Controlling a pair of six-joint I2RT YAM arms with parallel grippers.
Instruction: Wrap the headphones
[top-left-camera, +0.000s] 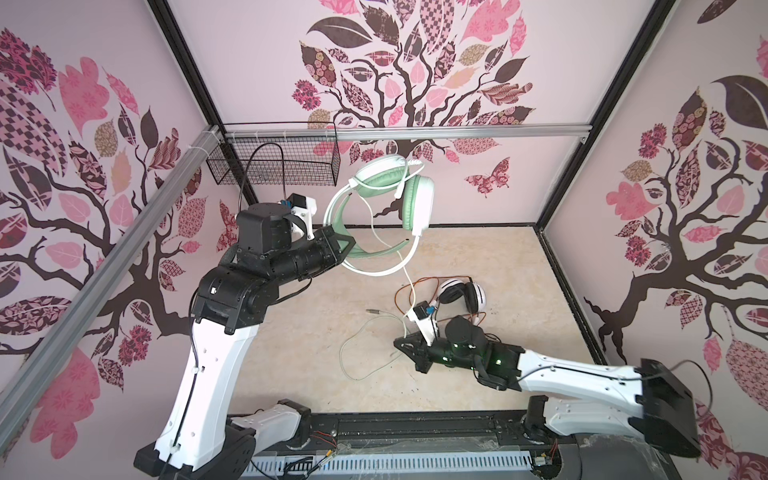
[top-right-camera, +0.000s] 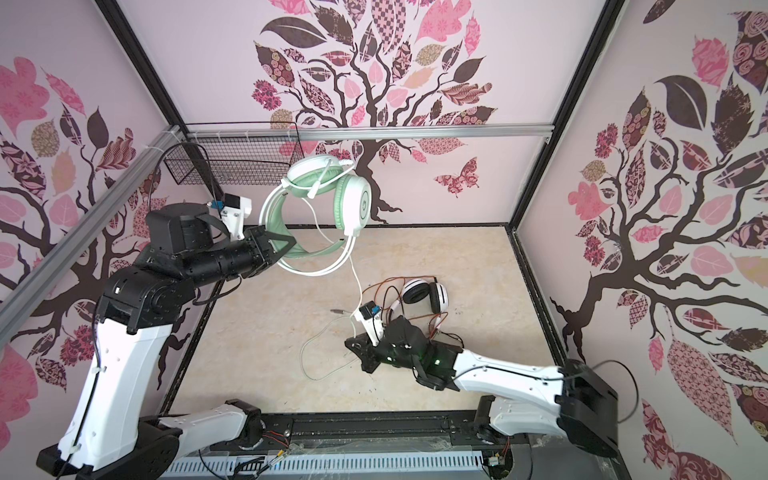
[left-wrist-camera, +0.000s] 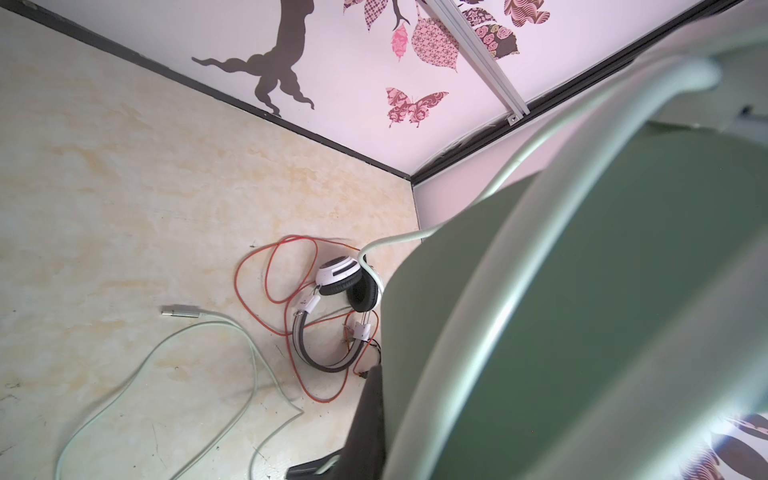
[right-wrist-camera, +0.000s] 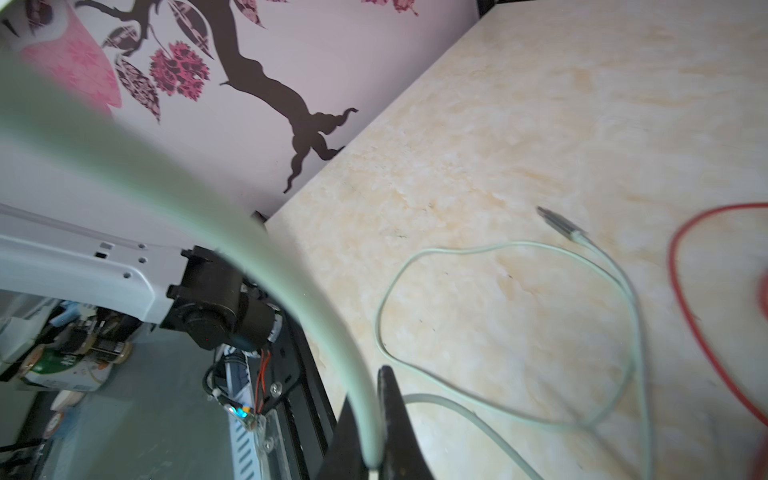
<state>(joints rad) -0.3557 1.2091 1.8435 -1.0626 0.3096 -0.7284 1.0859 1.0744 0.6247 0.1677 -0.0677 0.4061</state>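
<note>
My left gripper (top-left-camera: 347, 246) (top-right-camera: 287, 245) is shut on the headband of the mint-green headphones (top-left-camera: 419, 203) (top-right-camera: 358, 204) and holds them high above the table in both top views. The headband (left-wrist-camera: 602, 291) fills the right half of the left wrist view. Their pale green cable (top-left-camera: 411, 286) (top-right-camera: 356, 286) drops to my right gripper (top-left-camera: 401, 343) (top-right-camera: 351, 344), low over the table. In the right wrist view, that gripper (right-wrist-camera: 370, 399) is shut on the cable (right-wrist-camera: 361, 395). The rest of the cable loops on the table to its plug (top-left-camera: 372, 310) (right-wrist-camera: 557, 222). The white-and-black headphones (top-left-camera: 478, 295) (left-wrist-camera: 338, 270) lie beyond, amid their orange-red cable (top-left-camera: 419, 282) (left-wrist-camera: 249, 266).
A black wire basket (top-left-camera: 291, 166) (top-right-camera: 232, 166) hangs on the rail at the back left. Patterned walls close in the beige table (top-left-camera: 478, 249) on three sides. A black rail (top-left-camera: 415, 428) runs along the front edge between the arm bases.
</note>
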